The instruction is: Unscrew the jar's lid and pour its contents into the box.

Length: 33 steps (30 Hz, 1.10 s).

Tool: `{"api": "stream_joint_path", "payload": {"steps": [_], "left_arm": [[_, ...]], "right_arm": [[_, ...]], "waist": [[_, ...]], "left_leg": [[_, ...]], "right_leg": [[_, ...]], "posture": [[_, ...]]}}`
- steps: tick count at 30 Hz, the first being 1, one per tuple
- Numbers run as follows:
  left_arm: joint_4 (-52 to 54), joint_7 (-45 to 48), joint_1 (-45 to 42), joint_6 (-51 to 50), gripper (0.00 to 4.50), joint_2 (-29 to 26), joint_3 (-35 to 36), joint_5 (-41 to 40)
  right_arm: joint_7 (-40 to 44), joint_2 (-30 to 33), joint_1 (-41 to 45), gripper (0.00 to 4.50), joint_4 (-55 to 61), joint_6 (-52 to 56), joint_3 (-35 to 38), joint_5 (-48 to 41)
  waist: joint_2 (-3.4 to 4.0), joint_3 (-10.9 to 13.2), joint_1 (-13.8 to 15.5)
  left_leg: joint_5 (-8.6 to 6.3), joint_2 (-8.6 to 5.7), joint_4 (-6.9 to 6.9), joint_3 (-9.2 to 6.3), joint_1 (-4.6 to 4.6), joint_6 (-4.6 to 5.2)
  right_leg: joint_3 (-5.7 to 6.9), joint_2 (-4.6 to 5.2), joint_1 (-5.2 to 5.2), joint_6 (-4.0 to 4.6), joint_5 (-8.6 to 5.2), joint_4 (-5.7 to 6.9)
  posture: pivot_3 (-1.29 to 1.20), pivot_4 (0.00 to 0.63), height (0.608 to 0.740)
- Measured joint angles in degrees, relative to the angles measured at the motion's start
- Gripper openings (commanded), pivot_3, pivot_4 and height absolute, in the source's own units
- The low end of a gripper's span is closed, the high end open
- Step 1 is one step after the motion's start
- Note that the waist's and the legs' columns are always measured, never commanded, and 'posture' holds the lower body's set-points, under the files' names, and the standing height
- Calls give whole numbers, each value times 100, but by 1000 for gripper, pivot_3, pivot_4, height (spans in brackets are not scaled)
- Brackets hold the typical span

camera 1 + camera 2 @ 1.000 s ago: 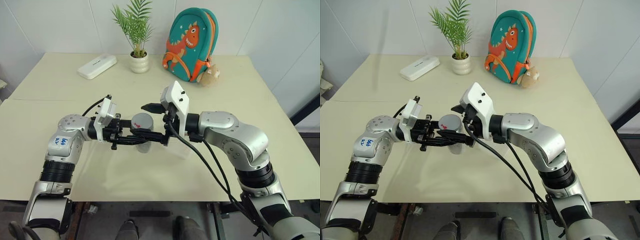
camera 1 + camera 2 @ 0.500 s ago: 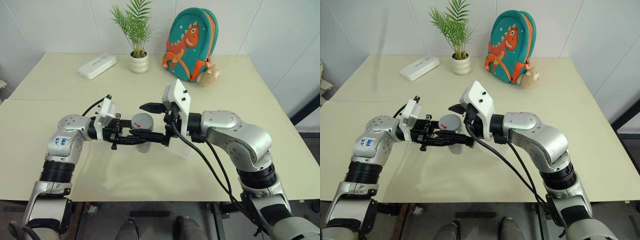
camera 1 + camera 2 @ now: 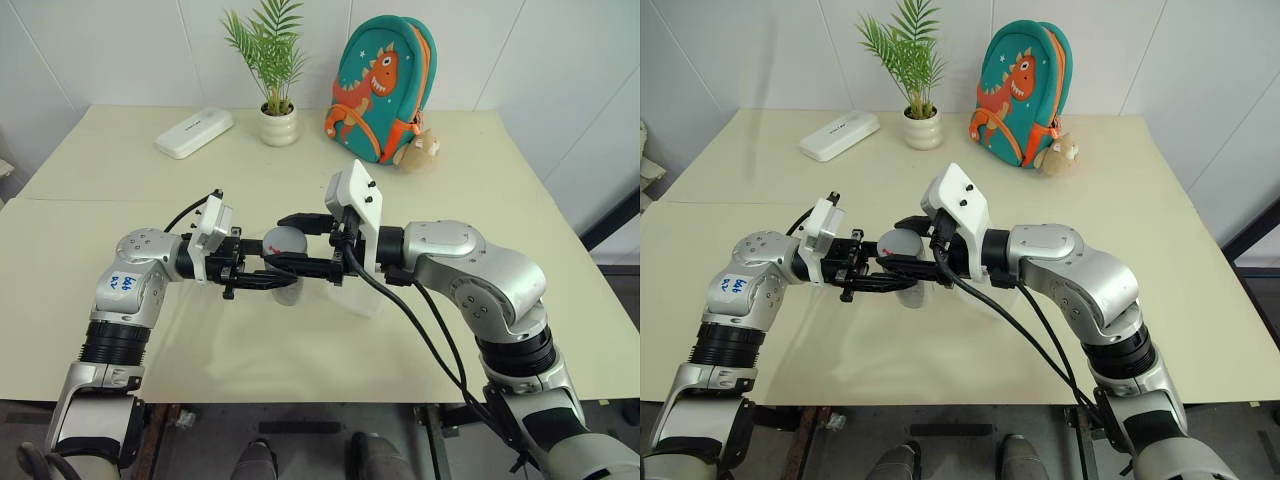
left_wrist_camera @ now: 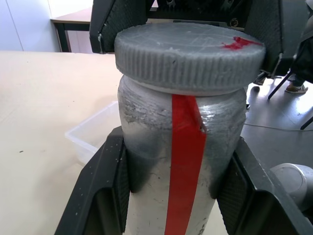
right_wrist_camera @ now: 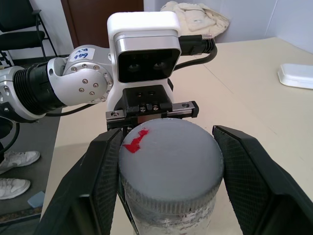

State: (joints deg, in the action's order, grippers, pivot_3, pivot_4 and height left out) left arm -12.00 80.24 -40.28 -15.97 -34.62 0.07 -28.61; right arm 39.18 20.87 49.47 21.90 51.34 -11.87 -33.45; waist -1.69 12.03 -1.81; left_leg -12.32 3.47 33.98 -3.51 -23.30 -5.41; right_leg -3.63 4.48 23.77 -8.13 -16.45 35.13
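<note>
My left claw (image 3: pixel 262 272) clamps the one jar (image 4: pixel 181 161) upright above the table (image 3: pixel 90 230), its long axis vertical and its red stripe facing my left wrist. My right claw (image 3: pixel 298 243) is clenched on the single lid (image 5: pixel 168 164), red mark up. The clear box (image 4: pixel 93 134) sits on the table just beyond. Far off stand one white case (image 3: pixel 194 132), one plant (image 3: pixel 272 70) and one backpack (image 3: pixel 380 85), all well apart from the jar.

The jar (image 4: pixel 181 161) is too clouded (bottom cut off) to show its contents.
</note>
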Motion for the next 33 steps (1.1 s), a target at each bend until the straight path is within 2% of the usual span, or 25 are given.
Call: {"api": "stream_joint_path", "payload": {"steps": [7, 13, 19, 24, 29, 33], "left_arm": [[3, -9, -6, 1, 1919, -5, 50, -8], [6, 77, 44, -25, 1919, -29, -118, 86], [22, 82, 44, -38, 1919, -29, -120, 89], [10, 28, 36, -17, 1919, -122, -88, 120], [-375, -80, -275, 230, 1919, -509, 213, 242], [-843, -187, -600, 692, 1919, -599, 372, 428]], "right_arm": [[196, 34, 262, 2612, -290, -2, 0, -53], [203, 190, 680, 2612, -484, -319, 497, 30], [286, 328, 714, 2612, -760, -446, 532, 111], [264, 838, 685, 2612, -1015, -616, 636, 420], [34, 1640, -208, 2612, -1108, -619, 1185, 790], [-297, 1922, -1236, 2612, -987, -501, 1754, 956]], "waist": [[0, 0, 1], [8, 5, 10], [14, 9, -1], [14, 9, 10], [13, 10, 33], [18, 13, 32]], "left_leg": [[0, 0, 0, 0, 0, 0], [-1, 2, -1, 1, -1, 0], [-1, 2, -1, 2, -1, 0], [-1, 2, -1, 3, -1, 0], [-2, 2, -1, 7, -8, -1], [-3, 3, -2, 10, -9, 0]], "right_leg": [[0, 0, 0, 0, 0, 1], [1, -1, 1, 2, -1, 0], [1, -2, 2, 2, -1, 1], [1, -2, 2, 2, -2, -1], [3, -1, 3, 3, -2, -12], [2, -1, 3, 1, -5, -13]], "posture": [[0, 150, 740], [0, 150, 740], [0, 150, 740], [0, 150, 740], [0, 150, 740], [0, 150, 740]]}}
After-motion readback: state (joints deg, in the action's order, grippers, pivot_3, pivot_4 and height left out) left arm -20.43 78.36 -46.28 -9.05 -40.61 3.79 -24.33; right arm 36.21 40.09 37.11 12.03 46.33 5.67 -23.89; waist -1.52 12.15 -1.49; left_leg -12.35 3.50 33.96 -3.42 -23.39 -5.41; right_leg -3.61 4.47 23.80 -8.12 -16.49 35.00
